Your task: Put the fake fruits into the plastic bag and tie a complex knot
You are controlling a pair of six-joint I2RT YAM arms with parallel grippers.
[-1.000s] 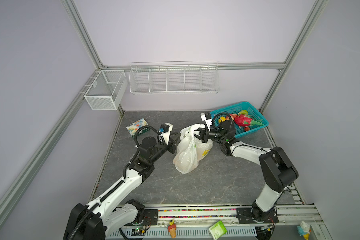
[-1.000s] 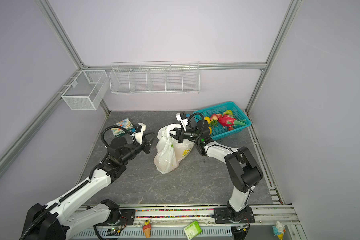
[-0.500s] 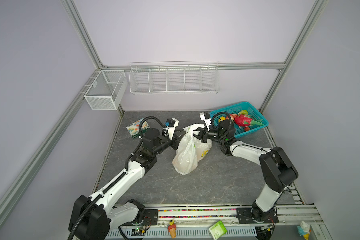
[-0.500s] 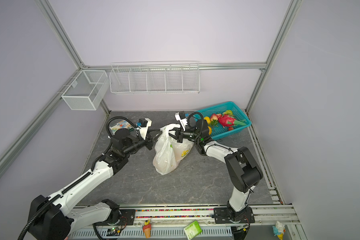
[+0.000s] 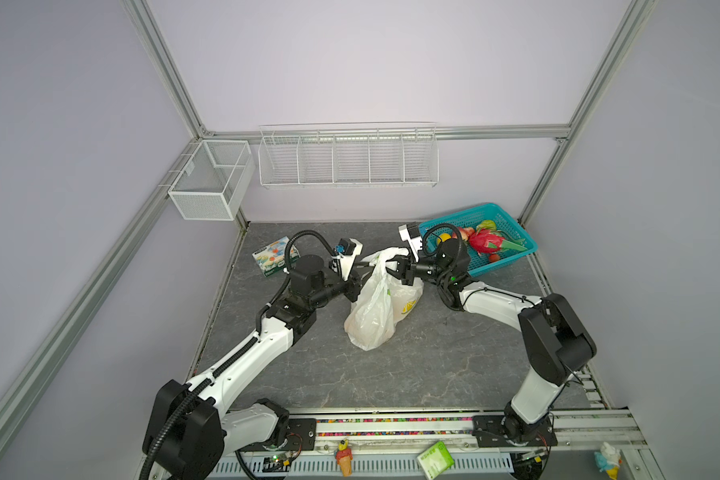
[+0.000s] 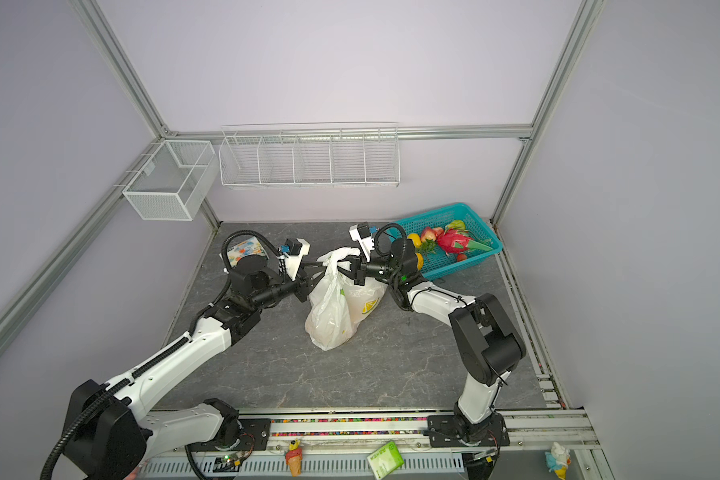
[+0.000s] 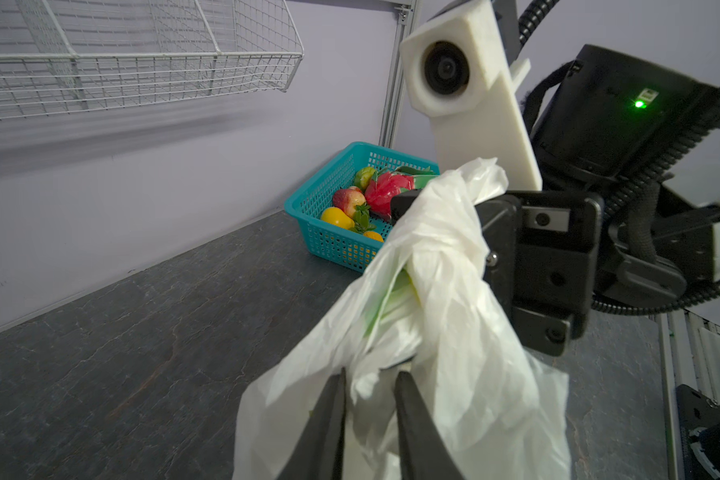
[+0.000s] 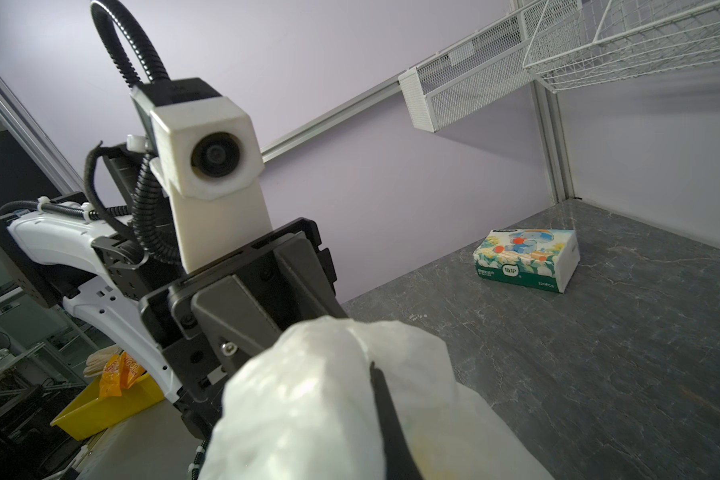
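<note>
The thin translucent white plastic bag (image 5: 373, 309) with a yellow lemon print stands near the middle of the dark grey stone-pattern table (image 5: 391, 374); its rounded bottom rests on the table and its gathered neck is lifted between the two arms. Its long axis runs from this bottom up to the neck, close to upright, leaning a little toward the back wall; the opening points upward.

I judge the bag very light, soft and slippery; the film has no stiffness, it follows any pull and it can tear under a hard pinch. The best place to take it is the bunched handles at the neck, where many layers lie together; the loose belly would only stretch.

The right gripper (image 5: 393, 267) has its jaws fully closed on the twisted handles; a flat white tail sticks out above them. The left gripper (image 7: 370, 401) meets the neck from the opposite side; its jaws are a little apart, with a fold of film at the tips, and I cannot say that they pinch it. I see no finished knot.

Several glossy plastic fake fruits (image 5: 485, 243) lie in the teal lattice plastic basket (image 5: 508, 262) near the back right corner; what is inside the bag I cannot tell.
</note>
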